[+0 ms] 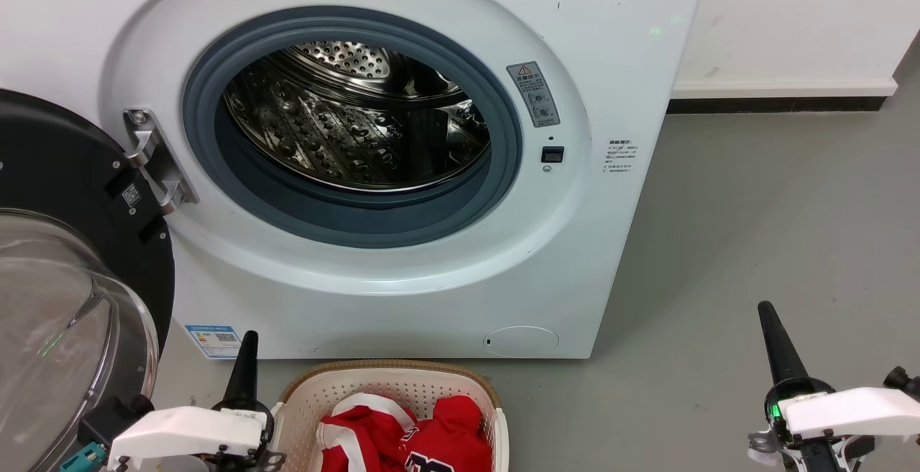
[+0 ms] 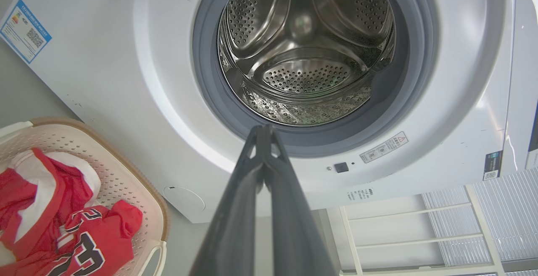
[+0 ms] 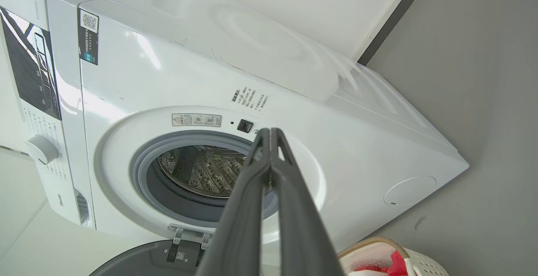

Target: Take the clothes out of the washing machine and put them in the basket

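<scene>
Door (image 1: 57, 170): swung open at the left of the porthole; hung on a metal hinge (image 1: 154, 159); black frame, domed glass.
Left gripper (image 1: 249, 339): low, just left of the basket; fingers clenched tip to tip, nothing between them; pointing up at the washer front; in the left wrist view the tips (image 2: 264, 131) lie over the lower gasket.
Basket (image 1: 388, 368): on the floor, just in front of the bottom front edge of the washing machine; below the porthole; between the two grippers, nearer the left one.
Clothes (image 1: 445, 436): inside the basket, in a crumpled heap; red with white bands; one garment shows black-and-white lettering (image 2: 84, 246).
Washing machine (image 1: 618, 62): white front-loader; grey gasket round the open porthole.
Drum (image 1: 359, 127): perforated steel wall and paddles in view through the porthole.
Right gripper (image 1: 767, 310): well right of the basket, beyond the washer's right front corner; over the grey floor (image 1: 776, 206); fingers clenched together, grasping nothing; pointing up.
</scene>
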Robot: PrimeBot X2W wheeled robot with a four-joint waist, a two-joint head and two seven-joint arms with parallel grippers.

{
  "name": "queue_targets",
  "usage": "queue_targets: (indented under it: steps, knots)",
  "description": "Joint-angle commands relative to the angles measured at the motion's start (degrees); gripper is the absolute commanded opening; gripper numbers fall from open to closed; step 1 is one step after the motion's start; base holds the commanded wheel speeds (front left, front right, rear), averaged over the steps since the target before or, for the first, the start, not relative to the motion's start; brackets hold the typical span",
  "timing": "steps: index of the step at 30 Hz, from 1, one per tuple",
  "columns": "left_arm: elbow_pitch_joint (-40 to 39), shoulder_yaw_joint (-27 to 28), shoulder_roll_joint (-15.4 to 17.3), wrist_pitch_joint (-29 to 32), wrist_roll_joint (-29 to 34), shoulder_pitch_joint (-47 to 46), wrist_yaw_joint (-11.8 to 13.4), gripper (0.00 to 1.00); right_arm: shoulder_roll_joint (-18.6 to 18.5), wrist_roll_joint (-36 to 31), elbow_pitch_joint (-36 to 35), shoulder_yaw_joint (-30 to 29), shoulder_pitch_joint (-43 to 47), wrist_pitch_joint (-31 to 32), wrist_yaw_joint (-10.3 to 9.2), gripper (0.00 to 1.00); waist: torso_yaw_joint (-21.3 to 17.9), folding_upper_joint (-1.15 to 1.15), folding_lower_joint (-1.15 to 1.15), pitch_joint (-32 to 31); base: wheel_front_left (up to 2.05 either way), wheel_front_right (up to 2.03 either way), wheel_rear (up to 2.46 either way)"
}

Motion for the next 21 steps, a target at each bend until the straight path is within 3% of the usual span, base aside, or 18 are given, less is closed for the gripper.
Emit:
queue_targets:
  steps: [1, 21]
  knots:
    - [-0.2, 0.2, 0.0, 0.4, -1.7, -1.5, -0.5, 0.00, -0.4, 1.7, -0.1, -0.2, -1.7, 0.5, 0.00, 0.00, 0.0, 0.00, 0.00, 0.0, 0.00, 0.00, 0.00]
    - [0.6, 0.9, 0.0, 3.2, -13.9, -3.1, -1.5, 0.00, -0.2, 13.3, 1.2, -1.2, -3.2, 3.6, -0.01, 0.00, 0.4, 0.00, 0.00, 0.3, 0.00, 0.00, 0.00]
